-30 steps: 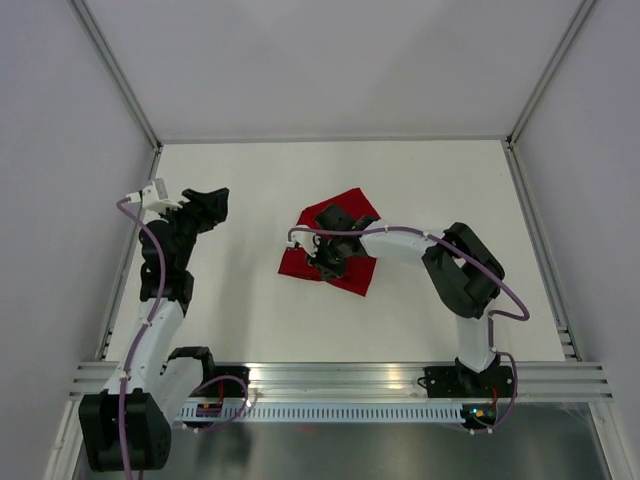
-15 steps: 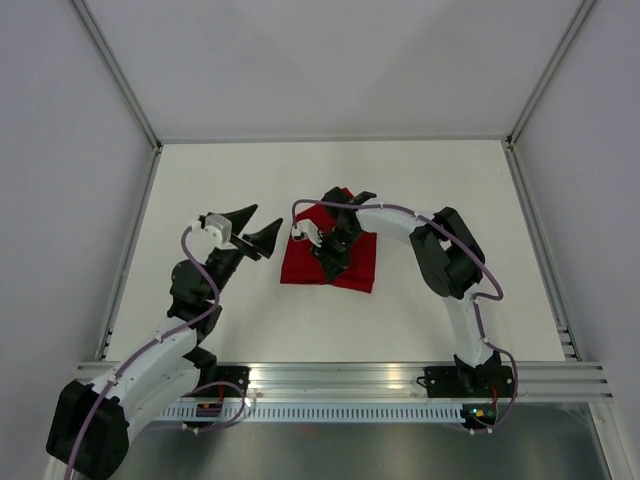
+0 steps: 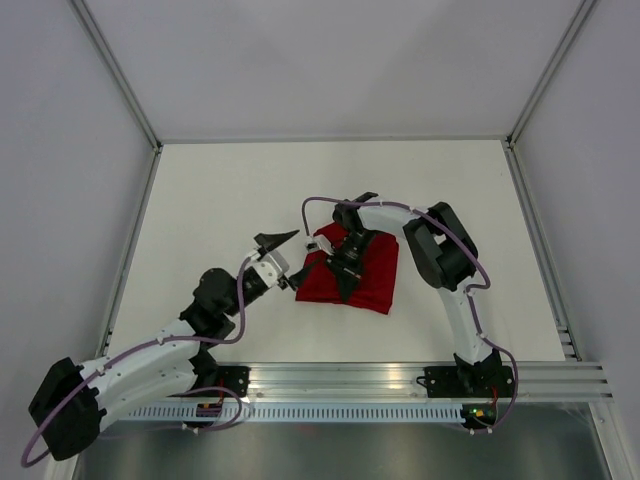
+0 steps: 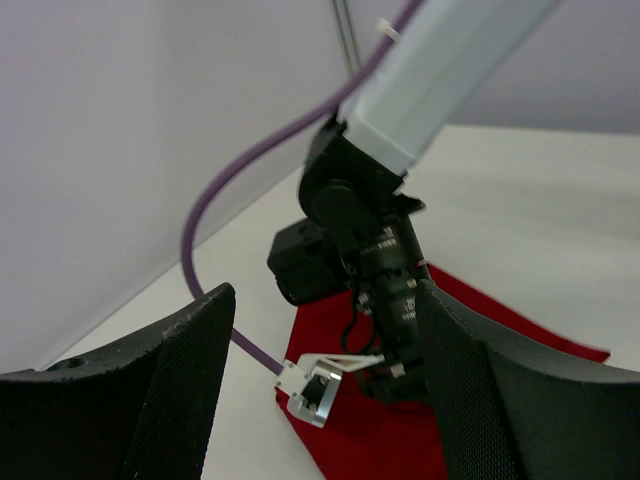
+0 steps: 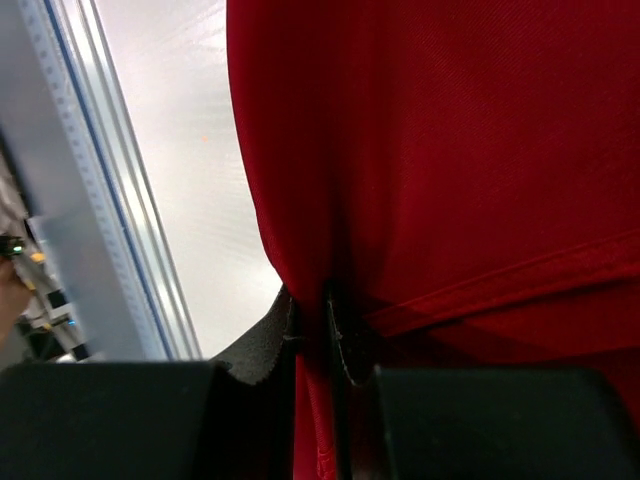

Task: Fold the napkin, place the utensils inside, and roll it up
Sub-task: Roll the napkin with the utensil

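Observation:
The red napkin (image 3: 375, 275) lies bunched in the middle of the white table. My right gripper (image 3: 347, 275) reaches down onto its left half and is shut on a raised fold of the cloth, which fills the right wrist view (image 5: 450, 150) and is pinched between the jaws (image 5: 330, 320). My left gripper (image 3: 295, 258) is open and empty, just left of the napkin's left edge. In the left wrist view its two black fingers (image 4: 150, 400) frame the right gripper (image 4: 405, 375) and the napkin (image 4: 370, 445). No utensils are in view.
The right arm's purple cable (image 4: 210, 230) loops above the napkin's left side, with a white cable bracket (image 4: 318, 388) close to the cloth. Grey walls enclose the table, and an aluminium rail (image 3: 340, 380) runs along the near edge.
My left arm has swung from the far left in to the napkin's left edge. The right gripper has shifted a little toward the near right, and the napkin has bunched and moved with it.

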Robot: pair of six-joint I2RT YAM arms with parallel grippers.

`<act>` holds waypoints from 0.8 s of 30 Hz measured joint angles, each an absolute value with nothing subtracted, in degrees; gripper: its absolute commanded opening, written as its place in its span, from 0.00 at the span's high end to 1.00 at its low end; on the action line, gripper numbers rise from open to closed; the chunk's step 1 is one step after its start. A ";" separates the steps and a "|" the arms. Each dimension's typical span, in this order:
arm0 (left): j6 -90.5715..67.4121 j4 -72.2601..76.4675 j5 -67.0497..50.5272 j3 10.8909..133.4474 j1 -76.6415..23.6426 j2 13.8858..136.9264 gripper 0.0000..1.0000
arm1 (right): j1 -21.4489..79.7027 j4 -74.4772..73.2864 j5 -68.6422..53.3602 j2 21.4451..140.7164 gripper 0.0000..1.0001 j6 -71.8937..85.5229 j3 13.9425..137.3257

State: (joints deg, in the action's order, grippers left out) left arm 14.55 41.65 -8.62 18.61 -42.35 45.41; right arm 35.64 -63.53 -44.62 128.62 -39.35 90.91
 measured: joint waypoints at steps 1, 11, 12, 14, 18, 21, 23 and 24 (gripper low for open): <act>16.19 40.29 -7.79 18.72 -44.31 46.09 0.23 | 35.42 -64.38 -44.88 128.95 0.99 -39.38 90.91; 27.29 26.76 -0.10 24.73 -58.19 62.33 0.23 | 33.61 -70.83 -45.39 131.00 1.00 -39.70 90.52; 27.75 25.50 -0.10 25.74 -58.76 64.34 0.23 | 33.50 -71.07 -45.39 131.04 1.00 -39.70 90.37; 28.38 23.38 -0.45 27.22 -59.40 67.29 0.23 | 33.34 -71.40 -45.34 131.09 1.00 -39.70 90.13; 28.71 18.83 -1.91 30.15 -59.99 70.83 0.22 | 33.15 -71.85 -45.30 131.26 0.99 -39.68 90.02; 29.82 15.68 -1.98 33.52 -61.43 74.65 0.20 | 33.06 -71.94 -45.30 131.28 0.99 -39.68 89.84; 30.68 14.28 -2.04 35.07 -62.48 77.32 0.20 | 32.88 -72.05 -45.41 131.31 1.00 -39.66 89.58; 31.11 13.61 -2.04 35.38 -62.78 78.19 0.20 | 32.82 -72.10 -45.45 131.31 1.00 -39.66 89.43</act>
